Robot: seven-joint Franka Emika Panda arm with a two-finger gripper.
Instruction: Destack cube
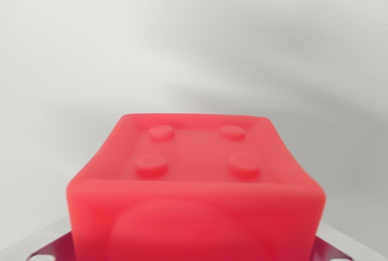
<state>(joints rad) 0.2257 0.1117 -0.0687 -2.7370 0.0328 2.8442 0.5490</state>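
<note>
Cube: a red cube (194,182) fills the lower middle of the wrist view; its visible face has a raised rim and four round studs, and the nearer face shows a large round bulge.
Position of cube: it is very close to the camera, centred, and its bottom is cut by the lower edge of the view, so I cannot tell what it stands on or if another cube is below it.
Gripper: only thin metallic parts (51,247) are seen at the lower corners, just beside the cube on both sides; the fingertips are not in view.
Jaws: I cannot tell if they are apart or clamped on the cube.
Reason of the placement: in my judgement the cube is centred like this because it sits between the fingers, for lifting it off the stack.
Surface and room: behind the cube there is only a plain white-grey background (194,37) with soft shadows; no table edge or other objects are visible.
</note>
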